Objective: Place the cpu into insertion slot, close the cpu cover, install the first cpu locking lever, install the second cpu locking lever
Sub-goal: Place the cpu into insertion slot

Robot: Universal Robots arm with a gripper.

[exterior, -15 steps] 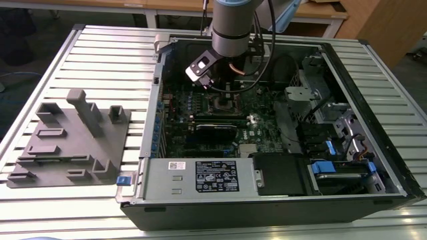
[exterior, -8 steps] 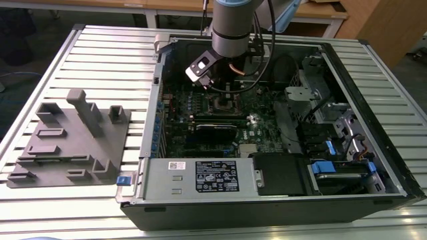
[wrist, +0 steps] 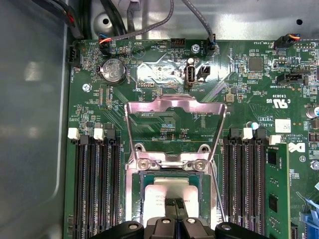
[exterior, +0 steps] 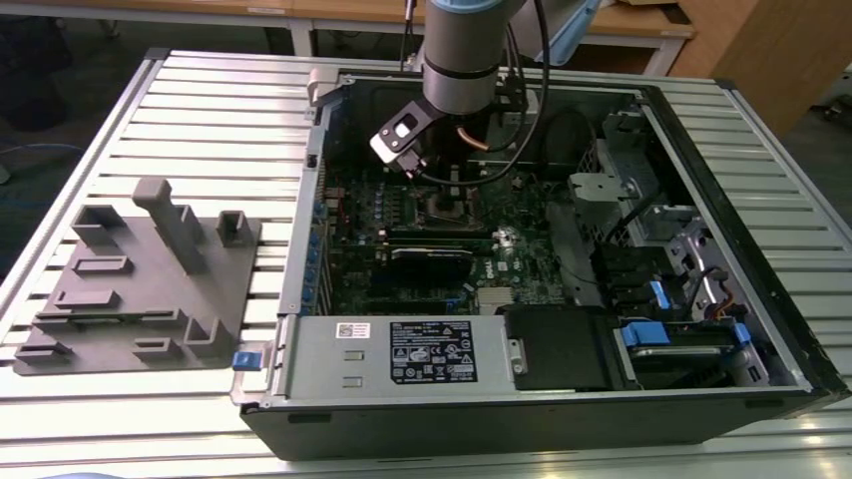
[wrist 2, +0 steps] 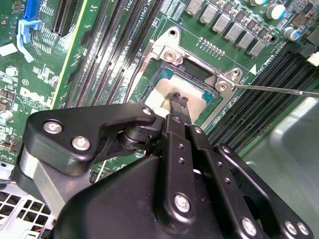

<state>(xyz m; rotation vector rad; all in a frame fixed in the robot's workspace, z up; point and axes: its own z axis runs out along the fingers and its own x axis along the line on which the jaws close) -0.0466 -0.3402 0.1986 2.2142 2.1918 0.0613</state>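
Observation:
The cpu [wrist: 164, 195] lies flat in the insertion slot [wrist: 132, 196], its dull silver face up; it also shows in the second wrist view, cpu [wrist 2: 198, 105] inside the slot's metal rim [wrist 2: 168, 52]. My gripper [wrist: 175, 203] is shut, its tips together and resting on the chip's face, gripper [wrist 2: 177, 99]. The cpu cover [wrist: 174, 107] stands flipped open beyond the slot, green board showing through its cut-out. A thin wire lever [wrist 2: 279, 90] sticks out beside the socket. In the exterior view the gripper [exterior: 448, 188] hangs over the slot [exterior: 448, 210] inside the open case.
Black memory slots [wrist: 94, 189] flank the socket on both sides. A grey box with a black label [exterior: 399, 354] sits at the case's front, drive bays [exterior: 665, 249] toward the exterior view's right. A grey fixture block [exterior: 147, 279] lies on the slatted table.

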